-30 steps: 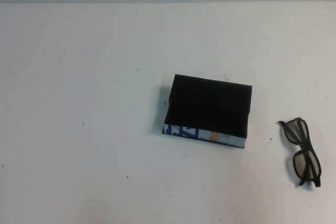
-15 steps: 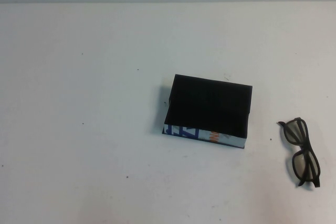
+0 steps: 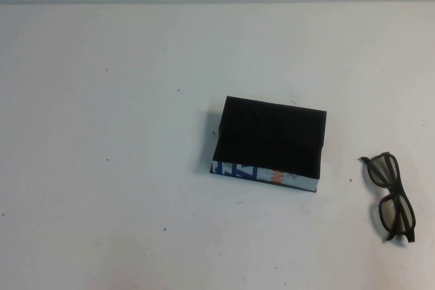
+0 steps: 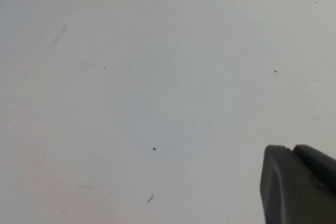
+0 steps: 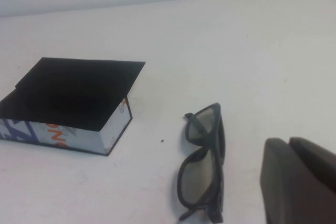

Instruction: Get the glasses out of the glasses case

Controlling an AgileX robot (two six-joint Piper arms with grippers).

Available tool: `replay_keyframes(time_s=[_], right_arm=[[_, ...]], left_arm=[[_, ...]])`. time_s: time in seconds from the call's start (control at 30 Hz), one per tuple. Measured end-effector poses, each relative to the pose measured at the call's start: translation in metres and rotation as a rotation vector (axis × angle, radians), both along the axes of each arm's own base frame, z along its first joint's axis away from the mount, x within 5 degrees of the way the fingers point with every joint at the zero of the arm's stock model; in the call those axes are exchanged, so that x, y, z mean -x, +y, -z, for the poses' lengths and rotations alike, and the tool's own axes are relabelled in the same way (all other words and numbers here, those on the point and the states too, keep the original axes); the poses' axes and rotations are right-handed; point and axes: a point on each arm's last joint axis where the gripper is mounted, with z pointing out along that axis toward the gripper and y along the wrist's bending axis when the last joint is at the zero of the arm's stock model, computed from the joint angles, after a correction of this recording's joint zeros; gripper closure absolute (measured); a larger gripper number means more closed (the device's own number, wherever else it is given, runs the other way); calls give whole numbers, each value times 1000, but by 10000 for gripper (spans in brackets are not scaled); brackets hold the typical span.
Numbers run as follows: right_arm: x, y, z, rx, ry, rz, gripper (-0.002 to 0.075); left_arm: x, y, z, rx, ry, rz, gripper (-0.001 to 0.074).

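A: Where's your glasses case (image 3: 268, 145)?

B: Mid-bench, a bit toward the right edge. Black box, dark inside, with the white side wall and its blue and orange lettering facing the near edge. Your right wrist view shows the same case (image 5: 73, 103) with that printed wall.

A: And the glasses (image 3: 392, 195)?

B: Out of the case, lying flat on the white bench (image 3: 122, 168) near the right edge, toward the near right corner. They're well apart from the case, not touching it. Dark thick frame, greyish see-through lenses. In the right wrist view the glasses (image 5: 202, 163) lie just beside your right pincer.

A: Right pincer (image 5: 299, 182) state?

B: You only get a dark finger block at the frame's corner. It hangs above the bench next to the glasses and holds nothing that shows. It's set closed.

A: Left pincer (image 4: 296, 184)?

B: Same story: a dark finger block over bare bench with a few specks. Nothing in it that you can see, and it's set closed. Neither pincer shows in the high view.
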Motion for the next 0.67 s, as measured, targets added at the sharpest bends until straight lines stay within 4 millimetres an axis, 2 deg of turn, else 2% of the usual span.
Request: replay_keyframes(time_s=[0.23,0.67], right_arm=[[4,0,9,-7,65,-7,743],[4,0,10,17,75,-5,743]], left_arm=[[0,0,0,0,0,0,739],[0,0,0,0,0,0,739]])
